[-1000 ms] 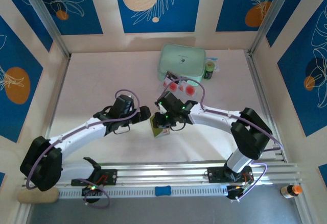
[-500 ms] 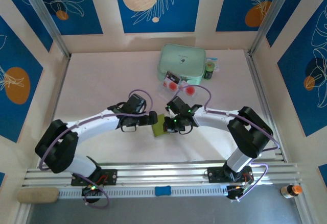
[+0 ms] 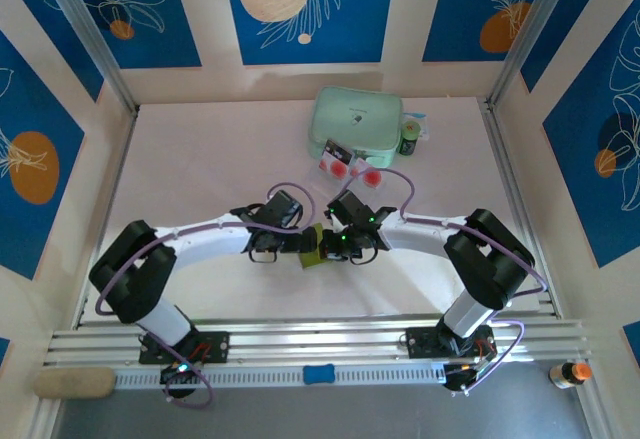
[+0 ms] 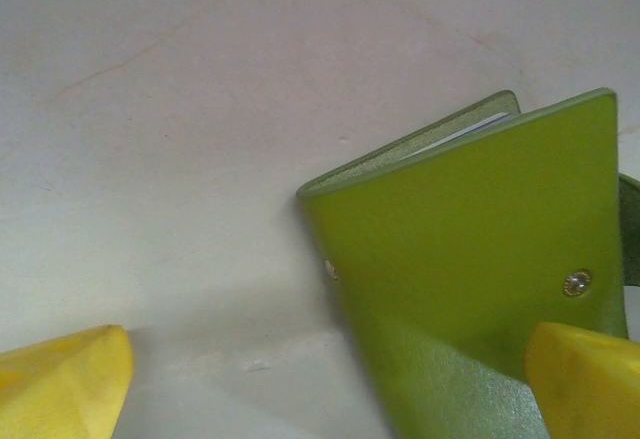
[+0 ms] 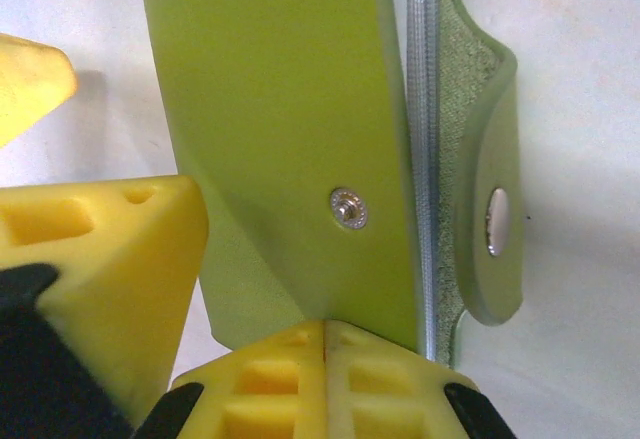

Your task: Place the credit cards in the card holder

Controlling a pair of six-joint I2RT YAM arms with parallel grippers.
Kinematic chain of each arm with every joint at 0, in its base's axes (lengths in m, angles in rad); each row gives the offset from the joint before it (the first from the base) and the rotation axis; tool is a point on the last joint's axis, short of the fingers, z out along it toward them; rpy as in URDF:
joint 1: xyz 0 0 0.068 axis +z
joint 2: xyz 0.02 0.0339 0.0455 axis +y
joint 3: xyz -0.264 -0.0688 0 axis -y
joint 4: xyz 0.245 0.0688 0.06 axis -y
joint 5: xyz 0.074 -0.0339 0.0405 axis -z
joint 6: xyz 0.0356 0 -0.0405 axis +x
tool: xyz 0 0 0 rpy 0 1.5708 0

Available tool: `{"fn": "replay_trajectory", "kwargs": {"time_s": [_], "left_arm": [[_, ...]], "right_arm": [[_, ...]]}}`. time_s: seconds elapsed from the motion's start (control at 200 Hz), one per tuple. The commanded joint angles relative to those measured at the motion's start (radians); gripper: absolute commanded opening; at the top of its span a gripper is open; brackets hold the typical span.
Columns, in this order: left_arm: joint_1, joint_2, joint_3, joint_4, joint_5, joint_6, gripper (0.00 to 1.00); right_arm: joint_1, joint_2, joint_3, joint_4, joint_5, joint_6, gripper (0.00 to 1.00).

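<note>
Right wrist view: right gripper (image 5: 325, 339) clamps tight on the holder (image 5: 280, 109) at its 6 o'clock edge, long axis running 6 to 12, at table (image 3: 200, 159) centre. Left gripper (image 4: 330, 369) gapes wide, empty, at the holder's 9 o'clock.

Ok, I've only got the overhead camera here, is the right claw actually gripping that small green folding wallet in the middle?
Observer: Yes, the right wrist camera shows the right claw shut on the bottom edge of the olive-green folding wallet.
Operator: Is it snapped closed?
Observer: No, its strap flap with the silver button stands apart from the stud on the cover.
Operator: And the other arm?
Observer: The left wrist camera shows the left claw wide open, one yellow finger in front of the wallet's lower corner; I can't tell if it touches.
</note>
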Motion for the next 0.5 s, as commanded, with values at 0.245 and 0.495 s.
{"fn": "replay_trajectory", "kwargs": {"time_s": [0.245,0.495], "left_arm": [[-0.024,0.07,0.035,-0.078,-0.095,0.057,1.0],[-0.052,0.105,0.049,-0.138,-0.166,0.084,1.0]], "right_arm": [[-0.062,-0.103,-0.01,-0.038,-0.033,-0.002,0.0],[-0.167,-0.148,0.029,-0.134,-0.037,-0.069,0.11]]}}
